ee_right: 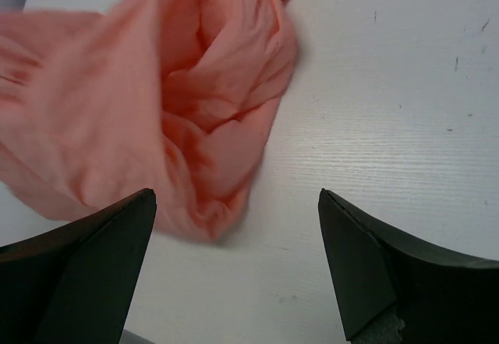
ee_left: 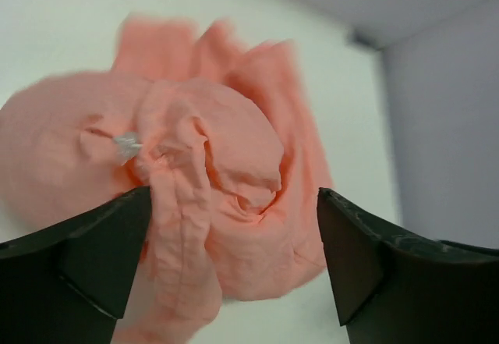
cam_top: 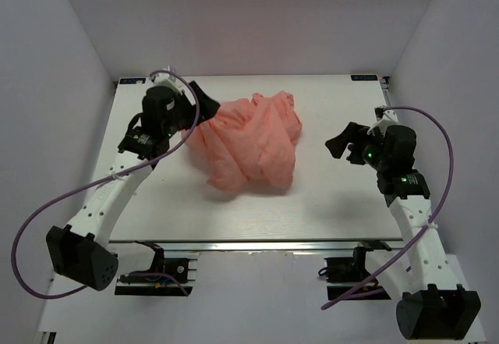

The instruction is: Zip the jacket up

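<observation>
The salmon-pink jacket (cam_top: 253,143) lies crumpled in a heap in the middle of the white table. My left gripper (cam_top: 201,102) is open at the heap's upper left edge, close to the fabric. In the left wrist view the jacket (ee_left: 210,180) fills the space ahead of the spread fingers (ee_left: 86,250), and a small silvery zipper part (ee_left: 126,146) shows on the folds. My right gripper (cam_top: 340,143) is open and empty, to the right of the jacket and apart from it. In the right wrist view the jacket (ee_right: 156,102) lies ahead and left.
The white table (cam_top: 327,203) has bare surface right of and in front of the heap. Grey walls close in the back and both sides. Purple cables loop beside each arm. The table's near edge runs just ahead of the arm bases.
</observation>
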{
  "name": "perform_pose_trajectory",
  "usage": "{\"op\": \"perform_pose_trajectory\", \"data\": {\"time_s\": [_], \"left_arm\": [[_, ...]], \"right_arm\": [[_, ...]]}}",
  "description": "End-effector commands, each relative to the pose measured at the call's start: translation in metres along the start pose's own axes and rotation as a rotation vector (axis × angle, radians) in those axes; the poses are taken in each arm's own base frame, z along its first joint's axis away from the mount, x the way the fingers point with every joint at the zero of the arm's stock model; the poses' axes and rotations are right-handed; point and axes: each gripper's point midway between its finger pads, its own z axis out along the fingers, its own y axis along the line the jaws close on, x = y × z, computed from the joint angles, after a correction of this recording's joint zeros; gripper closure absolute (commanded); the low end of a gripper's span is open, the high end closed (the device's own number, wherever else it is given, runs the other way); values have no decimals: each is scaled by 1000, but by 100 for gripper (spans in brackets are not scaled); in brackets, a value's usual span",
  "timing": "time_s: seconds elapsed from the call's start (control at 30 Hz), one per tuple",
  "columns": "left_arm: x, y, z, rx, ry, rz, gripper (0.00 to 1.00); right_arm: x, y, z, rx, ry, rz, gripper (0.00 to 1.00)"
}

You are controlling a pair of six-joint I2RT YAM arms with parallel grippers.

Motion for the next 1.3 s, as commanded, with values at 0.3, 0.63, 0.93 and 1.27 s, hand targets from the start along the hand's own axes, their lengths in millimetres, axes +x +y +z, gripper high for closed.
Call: {"op": "perform_pose_trajectory", "data": {"time_s": [0.3, 0.63, 0.93, 1.27], "left_arm": [[65, 136, -9, -620, 162, -7, 2], [23, 155, 92, -460, 168, 118, 2], [38, 112, 224, -74, 354, 356, 2], [118, 123, 278, -71, 461, 404, 2]], "right_arm": [[35, 16, 40, 105, 157, -152, 11], [-7, 45, 130, 184, 166, -286, 11], [-66, 81, 260, 137, 89, -370, 11], [8, 44, 333, 214, 233, -323, 17]]}}
